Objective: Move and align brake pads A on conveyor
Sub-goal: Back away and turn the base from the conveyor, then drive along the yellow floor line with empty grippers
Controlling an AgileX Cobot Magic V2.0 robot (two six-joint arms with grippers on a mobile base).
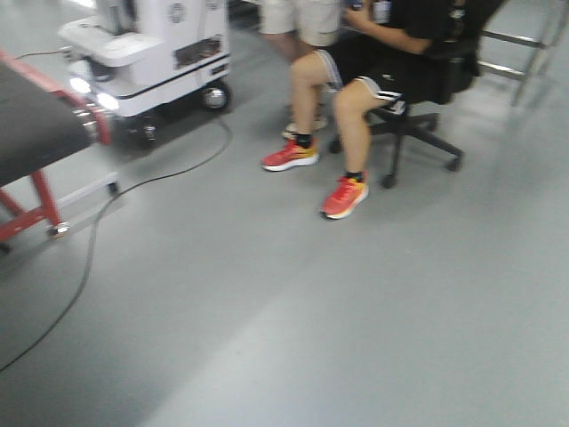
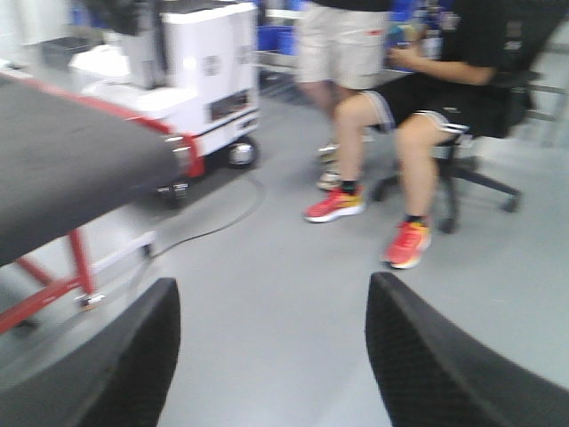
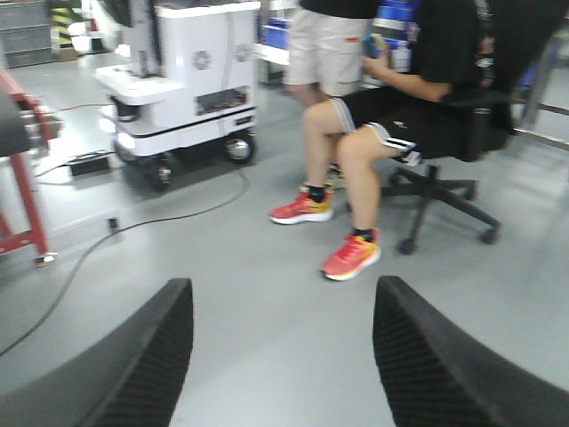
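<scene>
The conveyor (image 2: 71, 160) belt looks matt, dark grey and carpet-like on a red painted metal frame (image 2: 80, 260), the floor (image 1: 356, 311) smooth grey with a dull sheen, the white cart (image 3: 191, 71) glossy, and the fingers of the left end effector (image 2: 271, 356) and right end effector (image 3: 283, 356) matt black, finely dimpled.

One conveyor (image 1: 31, 124), one white wheeled cart (image 1: 169, 40), one office chair (image 3: 516, 80), two people (image 1: 356, 89) (image 1: 302, 18), two red shoes (image 1: 291, 156) (image 1: 344, 197), one floor cable (image 1: 86, 262).
</scene>
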